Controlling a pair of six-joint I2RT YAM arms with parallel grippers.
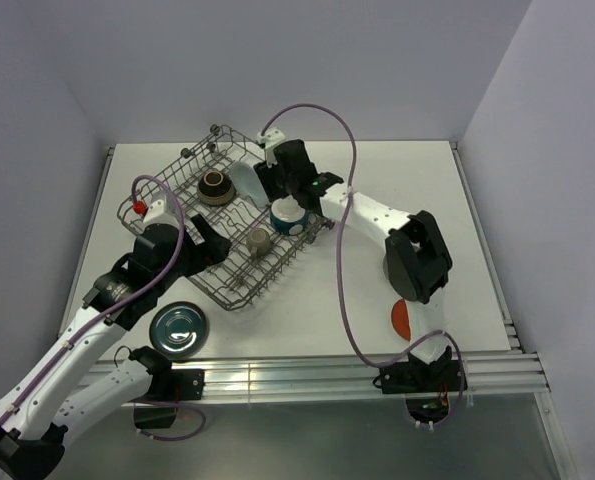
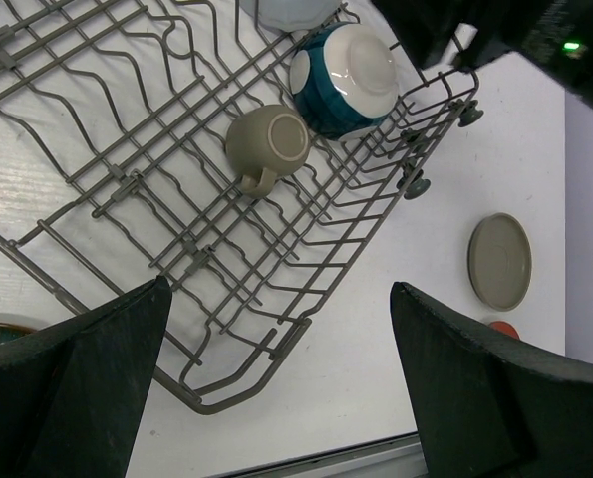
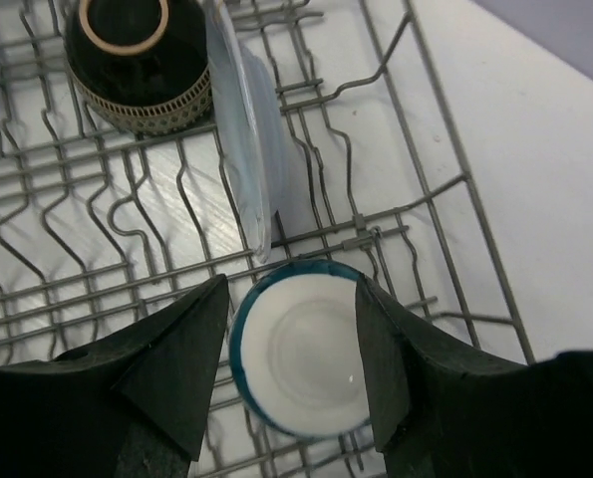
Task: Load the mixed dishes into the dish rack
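Observation:
The grey wire dish rack (image 1: 192, 185) holds a brown bowl (image 1: 213, 187), an upright pale blue plate (image 1: 245, 180), an upside-down cream bowl with a teal rim (image 1: 289, 214) and a grey mug (image 1: 259, 241). My right gripper (image 3: 291, 294) is open, its fingers standing on either side of the cream bowl (image 3: 301, 349), just above it. The blue plate (image 3: 246, 149) and brown bowl (image 3: 127, 50) lie beyond. My left gripper (image 2: 276, 339) is open and empty over the rack's near corner (image 2: 226, 393); mug (image 2: 266, 142) and cream bowl (image 2: 341, 65) show ahead. A dark teal dish (image 1: 179, 329) lies on the table. No clear glass shows.
A red-orange saucer (image 1: 402, 318) lies on the table at the right, partly under my right arm. A grey-beige round dish (image 2: 499, 261) lies right of the rack. Walls close in on the table on three sides; a metal rail (image 1: 307, 375) runs along the near edge.

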